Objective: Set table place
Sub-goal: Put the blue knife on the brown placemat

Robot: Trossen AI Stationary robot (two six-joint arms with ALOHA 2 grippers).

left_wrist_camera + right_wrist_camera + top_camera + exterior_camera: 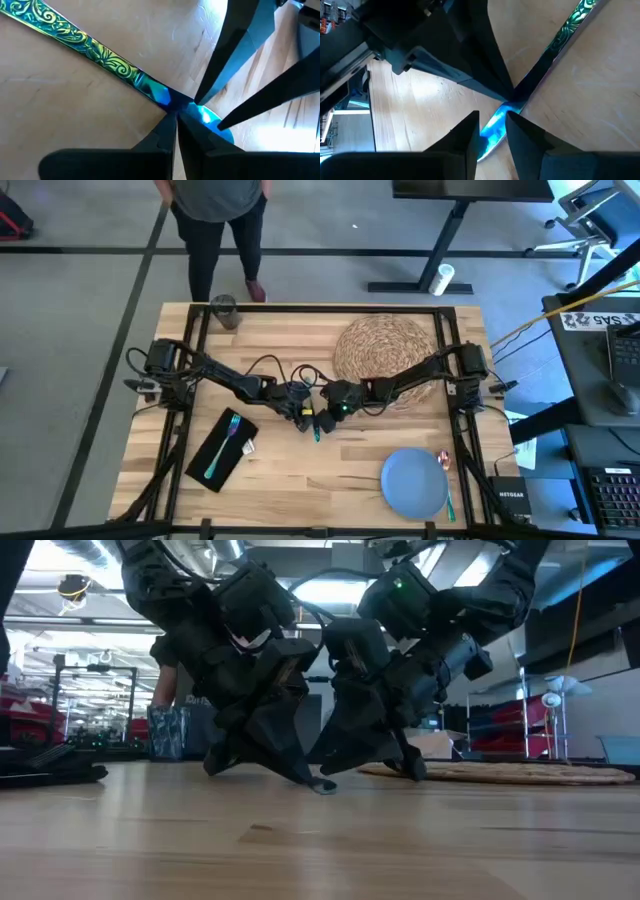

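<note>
A piece of cutlery (100, 52) with an ornate green-gold handle and a blue blade lies at the middle of the table (330, 480), one end (322, 785) on the wood. My left gripper (176, 117) is shut on its neck. My right gripper (494, 125) faces the left one, with a finger on either side of the blue blade (492, 131). A black napkin (215, 442) bearing a teal fork (222, 448) lies near left. The blue plate (414, 482) lies near right, the straw placemat (385, 350) far right, and the glass (224, 310) at the far edge. My left gripper pinches the cutlery's narrow neck (162, 96), where handle meets blade, between its two fingertips. The fingers slant down from the table's left and lie across the piece. The cutlery stays low, its end on the table. My right gripper's fingers (210, 85) flank the blade; whether they touch it, I cannot tell.
A spoon with a reddish bowl and a green handle lies beside the plate's right rim. A person (215, 220) stands beyond the far edge. Bare wood stretches between napkin and plate along the near edge.
</note>
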